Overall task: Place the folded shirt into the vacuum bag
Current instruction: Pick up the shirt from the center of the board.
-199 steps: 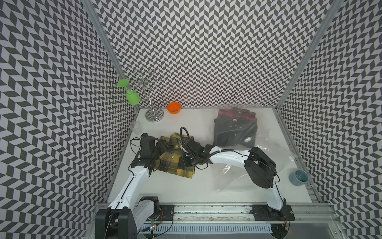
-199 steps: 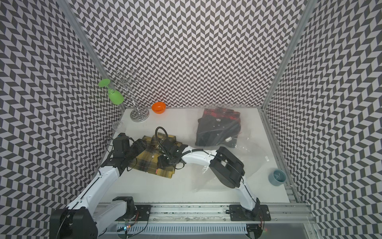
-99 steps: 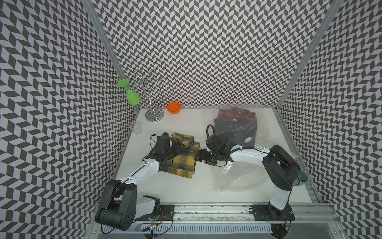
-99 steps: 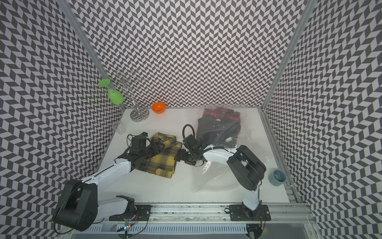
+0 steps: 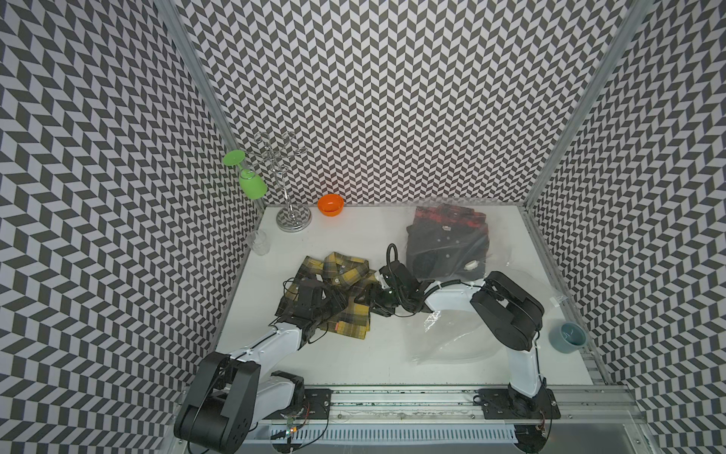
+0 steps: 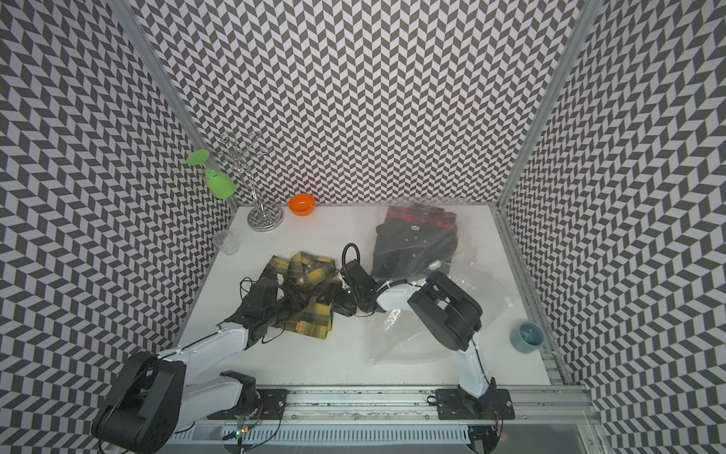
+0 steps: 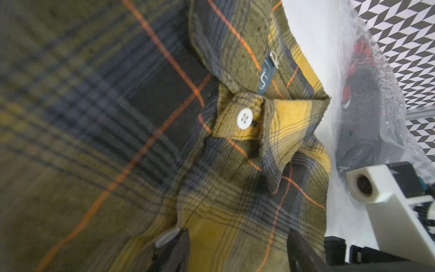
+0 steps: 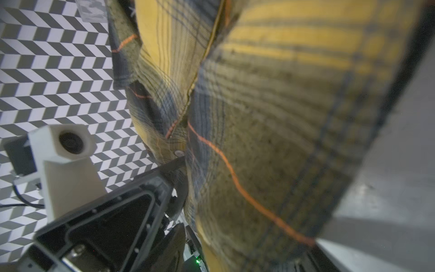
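Both hands work at the folded shirt, on the tabletop beside the vacuum bag. The left hand straddles the cloth and the right hand meets its edge; whether either grips is unclear. Soft and floppy: pinch all layers.

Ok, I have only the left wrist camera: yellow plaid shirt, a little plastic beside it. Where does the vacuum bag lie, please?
Observer: In both top views the vacuum bag lies to the robot's right of the yellow plaid shirt, stretching from near the back wall toward the front rail.
Operator: Is there free room inside it?
Observer: Yes. A dark shirt and a red plaid shirt fill its far half; the near half looks empty.
Operator: Anything beyond the bag?
Observer: A blue cup stands farther to the robot's right, past the bag.
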Controlling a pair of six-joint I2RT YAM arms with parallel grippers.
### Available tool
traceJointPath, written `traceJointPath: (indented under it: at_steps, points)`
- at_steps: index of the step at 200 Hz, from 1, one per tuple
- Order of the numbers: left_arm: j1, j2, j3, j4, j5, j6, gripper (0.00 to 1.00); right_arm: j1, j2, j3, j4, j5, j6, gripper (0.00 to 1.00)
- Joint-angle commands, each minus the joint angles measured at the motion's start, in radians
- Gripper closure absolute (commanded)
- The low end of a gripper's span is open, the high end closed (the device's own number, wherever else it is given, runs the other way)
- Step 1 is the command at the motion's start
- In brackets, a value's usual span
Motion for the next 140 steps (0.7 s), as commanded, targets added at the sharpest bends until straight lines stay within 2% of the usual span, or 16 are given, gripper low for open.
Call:
traceJointPath:
  at_steps: [1, 12, 40, 59, 65, 67, 92, 98, 102, 116, 140]
  points:
    - [-0.025, 0.032, -0.050, 0.024, 0.028, -0.072, 0.33, 0.014, 0.080, -0.007, 0.064, 0.032, 0.057, 0.40]
    - [-0.038, 0.045, -0.054, 0.040, 0.037, -0.080, 0.33, 0.017, 0.086, 0.000, 0.070, 0.049, 0.041, 0.46]
    - [-0.061, 0.040, -0.038, 0.034, 0.049, -0.084, 0.34, 0.003, 0.055, 0.032, 0.020, 0.074, -0.046, 0.75]
    - [-0.063, -0.022, 0.017, -0.045, 0.037, -0.042, 0.34, -0.025, 0.008, 0.101, -0.135, 0.092, -0.186, 0.86]
    - [-0.063, -0.050, 0.043, -0.082, 0.023, -0.019, 0.34, -0.035, -0.005, 0.136, -0.205, 0.092, -0.195, 0.86]
    - [-0.063, -0.059, 0.053, -0.094, 0.018, -0.009, 0.34, -0.039, -0.009, 0.147, -0.229, 0.094, -0.258, 0.88]
    - [-0.054, -0.148, 0.166, -0.227, -0.048, 0.086, 0.33, -0.069, -0.019, 0.322, -0.626, 0.144, -0.561, 0.89]
    - [-0.050, -0.160, 0.185, -0.244, -0.054, 0.106, 0.33, -0.075, -0.020, 0.344, -0.693, 0.145, -0.561, 0.89]
    - [-0.047, -0.164, 0.196, -0.255, -0.054, 0.116, 0.33, -0.086, -0.022, 0.356, -0.739, 0.168, -0.639, 0.90]
    - [-0.038, -0.167, 0.216, -0.268, -0.049, 0.137, 0.33, -0.113, -0.049, 0.368, -0.847, 0.234, -0.732, 0.91]
    - [-0.037, -0.128, 0.186, -0.207, -0.021, 0.144, 0.33, -0.128, -0.051, 0.464, -1.025, 0.386, -0.842, 0.91]
